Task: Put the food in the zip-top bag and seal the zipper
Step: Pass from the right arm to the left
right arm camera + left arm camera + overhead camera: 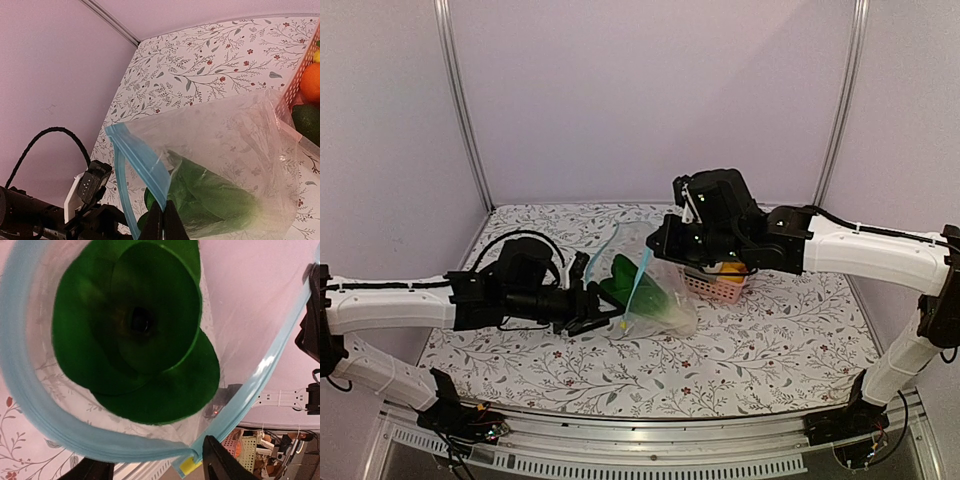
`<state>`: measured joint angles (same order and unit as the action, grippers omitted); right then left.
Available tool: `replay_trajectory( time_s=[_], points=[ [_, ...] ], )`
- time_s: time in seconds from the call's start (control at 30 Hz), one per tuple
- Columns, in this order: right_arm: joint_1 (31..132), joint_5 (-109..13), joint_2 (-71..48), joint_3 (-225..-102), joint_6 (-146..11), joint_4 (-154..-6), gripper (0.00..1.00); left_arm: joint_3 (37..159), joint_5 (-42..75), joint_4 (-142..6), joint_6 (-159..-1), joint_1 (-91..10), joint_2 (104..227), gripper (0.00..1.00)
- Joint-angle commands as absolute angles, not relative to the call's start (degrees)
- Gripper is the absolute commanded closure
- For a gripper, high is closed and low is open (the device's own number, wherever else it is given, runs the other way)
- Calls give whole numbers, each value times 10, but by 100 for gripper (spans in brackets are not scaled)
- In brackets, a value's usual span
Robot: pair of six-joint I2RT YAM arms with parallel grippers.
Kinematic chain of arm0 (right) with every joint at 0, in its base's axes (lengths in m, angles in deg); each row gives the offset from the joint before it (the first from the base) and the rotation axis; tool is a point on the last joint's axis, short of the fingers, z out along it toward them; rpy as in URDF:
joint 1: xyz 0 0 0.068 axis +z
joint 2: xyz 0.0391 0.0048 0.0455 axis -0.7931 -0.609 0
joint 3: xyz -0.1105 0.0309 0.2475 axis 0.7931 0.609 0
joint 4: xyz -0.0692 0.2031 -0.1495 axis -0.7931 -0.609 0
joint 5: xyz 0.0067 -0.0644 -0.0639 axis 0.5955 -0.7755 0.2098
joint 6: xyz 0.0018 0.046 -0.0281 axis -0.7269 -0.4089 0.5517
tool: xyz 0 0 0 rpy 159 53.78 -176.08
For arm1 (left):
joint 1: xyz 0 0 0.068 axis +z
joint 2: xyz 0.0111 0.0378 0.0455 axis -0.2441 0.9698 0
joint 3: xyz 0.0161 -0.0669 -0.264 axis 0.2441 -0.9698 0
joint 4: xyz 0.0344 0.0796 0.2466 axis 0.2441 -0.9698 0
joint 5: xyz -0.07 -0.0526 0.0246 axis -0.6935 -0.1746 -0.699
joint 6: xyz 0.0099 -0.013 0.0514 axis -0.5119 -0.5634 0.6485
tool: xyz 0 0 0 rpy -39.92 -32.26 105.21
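The zip-top bag (625, 250) is lying in the middle of the floral tablecloth (770, 350), with its mouth propped open and facing the left arm. The bok choy (620, 285) is sitting inside the bag, leaves toward the mouth and pale stem deep at the closed end. From the left wrist view, the green leaves (135, 330) are filling most of the opening, and the light-blue zipper (30, 410) is curving around them in a wide loop.

The right gripper (660, 245) is reaching over the bag from the basket side. Its fingers are pressed together on the zipper (137, 157), pinching the strip at the upper lip of the mouth and holding that lip raised off the cloth. Seen from the right wrist, the claw (162, 217) is showing no gap between its tips.

The left gripper (600, 310) is sitting right at the bag's mouth, on the side away from the basket. Its fingers (220, 465) are standing apart, with the lower run of the zipper and a small yellow tab (187, 466) at the strip's end lying between them. Whether they are touching the plastic cannot be told.

The pink basket (715, 290) is standing just beside the bag's closed end, and an orange fruit (730, 268) is resting in it, outside the bag.
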<state>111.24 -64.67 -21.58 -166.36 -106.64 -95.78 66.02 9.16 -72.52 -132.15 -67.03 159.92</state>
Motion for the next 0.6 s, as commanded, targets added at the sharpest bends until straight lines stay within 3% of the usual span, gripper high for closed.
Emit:
replay_trajectory(
  time_s=[0.0,0.2,0.27,0.4,0.57],
  points=[
    [1113,-665,-212,-1663,-1069,-948,100,660,98,-712,-1327,-683,1605,44],
    [1114,-660,-210,-1657,-1068,-947,100,653,121,-680,-1337,-683,1616,57],
    [1114,-662,-207,-1653,-1067,-948,100,650,122,-668,-1342,-683,1621,65],
    [1114,-673,-200,-1643,-1069,-956,100,668,129,-682,-1322,-677,1615,97],
    [1113,-721,-192,-1648,-1080,-1019,100,766,103,-807,-1222,-636,1566,100]
  ],
)
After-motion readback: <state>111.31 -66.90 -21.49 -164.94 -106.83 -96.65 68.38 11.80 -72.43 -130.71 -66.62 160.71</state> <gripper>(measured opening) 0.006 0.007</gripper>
